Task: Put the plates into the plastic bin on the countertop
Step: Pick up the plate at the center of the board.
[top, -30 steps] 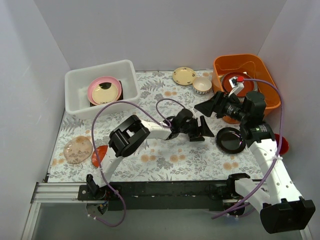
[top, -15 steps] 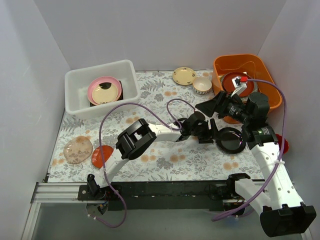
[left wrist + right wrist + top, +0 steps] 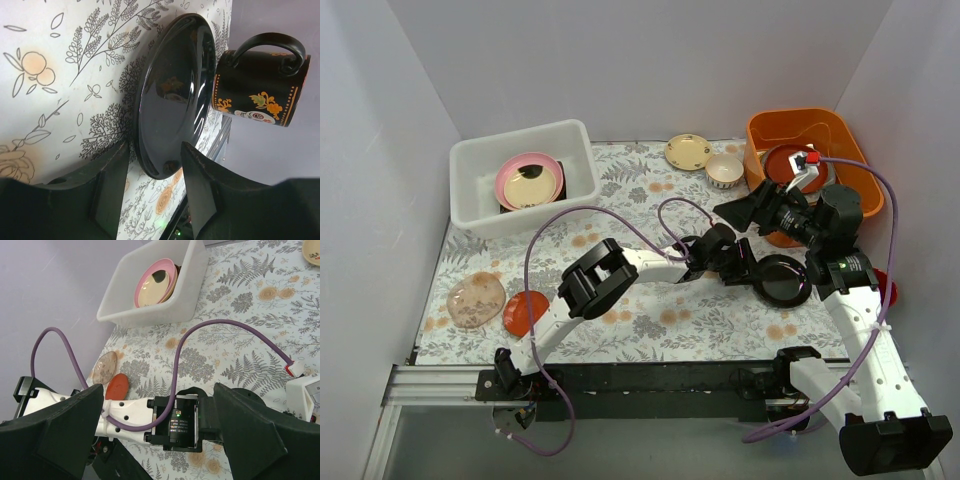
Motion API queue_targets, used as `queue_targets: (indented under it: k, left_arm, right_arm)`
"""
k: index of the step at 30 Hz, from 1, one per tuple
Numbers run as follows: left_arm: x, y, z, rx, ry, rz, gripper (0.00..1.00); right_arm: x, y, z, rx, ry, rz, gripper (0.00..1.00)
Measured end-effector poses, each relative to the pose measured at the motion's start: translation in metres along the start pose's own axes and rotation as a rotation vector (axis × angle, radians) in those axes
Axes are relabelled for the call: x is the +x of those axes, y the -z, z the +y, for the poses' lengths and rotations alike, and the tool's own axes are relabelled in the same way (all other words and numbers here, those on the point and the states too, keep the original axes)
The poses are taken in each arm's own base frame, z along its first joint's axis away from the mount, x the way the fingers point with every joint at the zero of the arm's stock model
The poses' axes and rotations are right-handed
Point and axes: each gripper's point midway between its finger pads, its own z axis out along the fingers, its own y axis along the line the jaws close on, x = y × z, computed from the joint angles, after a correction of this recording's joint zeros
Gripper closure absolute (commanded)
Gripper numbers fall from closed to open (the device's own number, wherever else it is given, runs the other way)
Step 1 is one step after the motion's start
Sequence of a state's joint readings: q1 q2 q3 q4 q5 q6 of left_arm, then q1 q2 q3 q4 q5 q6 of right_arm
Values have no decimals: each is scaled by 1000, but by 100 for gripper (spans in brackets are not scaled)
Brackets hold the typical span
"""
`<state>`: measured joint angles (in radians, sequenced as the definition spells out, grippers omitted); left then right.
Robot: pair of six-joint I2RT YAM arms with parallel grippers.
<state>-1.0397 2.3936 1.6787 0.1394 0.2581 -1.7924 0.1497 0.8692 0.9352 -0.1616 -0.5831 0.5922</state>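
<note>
Left arm: stretched low and far to the right, left gripper with fingers parted. Right arm: elbow bent, raised, right gripper pointed left, fingers spread wide.

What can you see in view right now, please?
plastic bin: 1, white, far left
pink plate: 1, pink, in bin
yellow plate: 1, on pink plate
cream plate: 1, cream, far centre
bowl: 1, cream, beside cream plate
orange tub: 1, far right
red-brown plate: 1, in tub
black plate: 1, black, centre right
mug: 1, black, beside black plate
pinkish plate: 1, translucent, near left
saucer: 1, red-orange, beside pinkish plate
left gripper: open, astride black plate's rim
right gripper: open, near orange tub
</note>
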Motion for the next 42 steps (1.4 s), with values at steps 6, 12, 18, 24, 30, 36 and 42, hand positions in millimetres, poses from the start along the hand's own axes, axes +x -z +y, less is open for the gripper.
queue_targets:
  k: [6,12,18,24,30,36,42]
  left_arm:
    - [1,-4,-1,4,8,1,61]
    - [3,-8,4,-3,21,6,76]
    - [6,-10,7,-6,31,19,86]
    - [8,-11,9,-7,32,26,100]
    - [8,-11,10,4,30,25,100]
    - [9,-3,15,18,31,22,100]
    - [10,6,18,10,13,34,100]
  right_arm:
    - [-1,1,-1,7,-3,-5,2]
    - [-1,1,-1,6,-3,-7,2]
    - [-1,1,-1,6,-3,-7,2]
    - [-2,1,-1,6,-3,-7,2]
    - [-2,1,-1,7,-3,-8,3]
    - [-2,2,0,6,-4,-9,2]
    - [-2,2,0,4,-4,-10,3]
